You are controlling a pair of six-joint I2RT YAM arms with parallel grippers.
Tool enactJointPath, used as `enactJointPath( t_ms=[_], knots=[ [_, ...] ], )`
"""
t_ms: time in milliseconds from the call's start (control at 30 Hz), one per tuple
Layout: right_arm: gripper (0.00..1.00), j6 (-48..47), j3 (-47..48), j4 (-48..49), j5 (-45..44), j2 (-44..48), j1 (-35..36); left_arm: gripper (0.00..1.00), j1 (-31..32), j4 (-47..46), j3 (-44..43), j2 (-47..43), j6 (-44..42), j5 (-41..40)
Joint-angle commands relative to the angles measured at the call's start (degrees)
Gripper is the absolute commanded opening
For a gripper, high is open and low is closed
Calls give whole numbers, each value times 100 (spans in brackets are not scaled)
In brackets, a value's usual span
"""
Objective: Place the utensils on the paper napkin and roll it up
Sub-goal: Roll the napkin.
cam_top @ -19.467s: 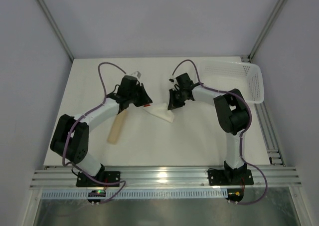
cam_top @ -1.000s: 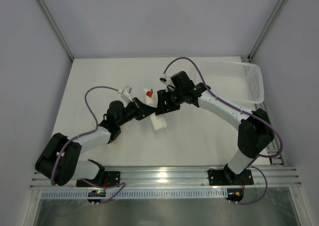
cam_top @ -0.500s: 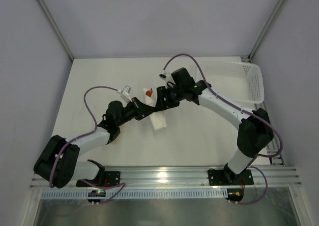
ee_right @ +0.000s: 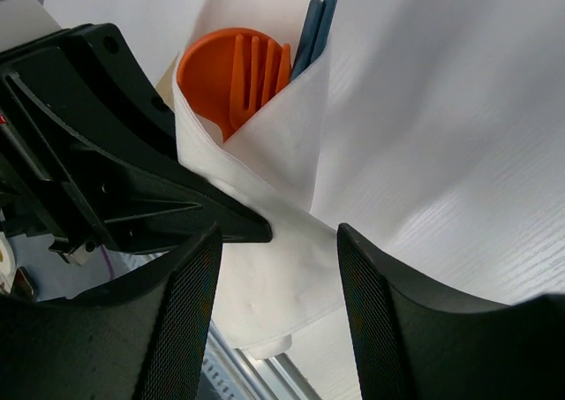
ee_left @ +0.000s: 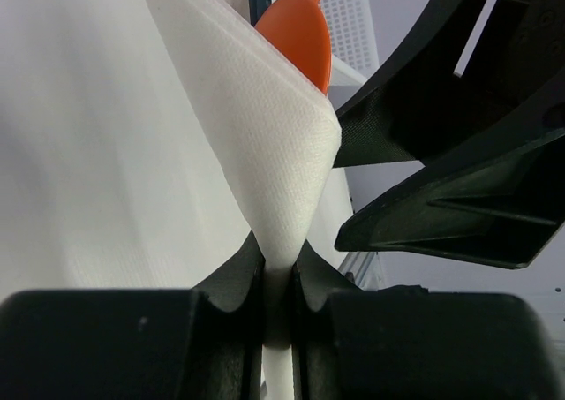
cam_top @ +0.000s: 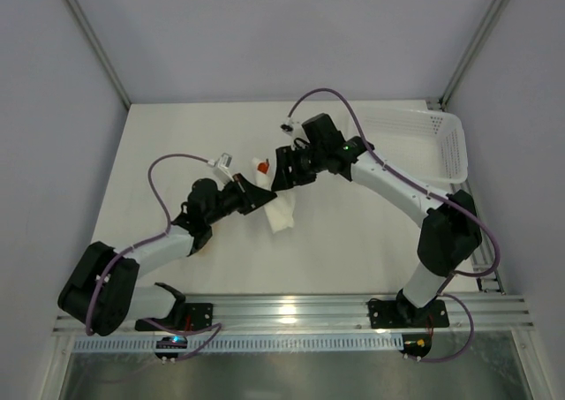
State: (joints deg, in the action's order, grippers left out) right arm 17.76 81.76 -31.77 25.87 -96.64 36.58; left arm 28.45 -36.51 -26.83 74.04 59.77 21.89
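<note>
1. Paper napkin: you have it wrapped into a loose cone around the utensils. It sits near the middle of the table, between the tips of your two arms.
2. At the open mouth of the cone, the round bowl of the orange spoon pokes out. Orange prongs lie against the spoon, and two dark sticks stand just beside those.
3. Your left gripper is pressed together on a fold of the paper napkin. In its wrist view the sheet runs straight up out of the pinch, with the spoon's orange edge showing above the fold.
4. Your right gripper has its fingers spread, and the lower part of the cone lies in the gap between them. Bare table shows between the paper and one finger. On the other side you cannot tell whether finger and paper touch.
5. The two grippers stand close together, nearly tip to tip. In the right wrist view, a black finger of the left gripper lies against the side of the cone.
6. A white perforated basket sits at the far right corner of the table, well apart from the napkin.
</note>
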Motion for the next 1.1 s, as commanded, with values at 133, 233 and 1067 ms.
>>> enactJointPath(
  t_ms=[133,233,1067],
  knots=[
    [59,-106,244,-128,-126,216,51,0,21,426,-217,-294,-141,-132],
    [59,-88,166,-110,-126,268,113,0,21,540,-288,-294,-202,-124],
    [58,-202,-124,276,76,-65,227,0,21,-75,-147,-311,26,87]
  ],
)
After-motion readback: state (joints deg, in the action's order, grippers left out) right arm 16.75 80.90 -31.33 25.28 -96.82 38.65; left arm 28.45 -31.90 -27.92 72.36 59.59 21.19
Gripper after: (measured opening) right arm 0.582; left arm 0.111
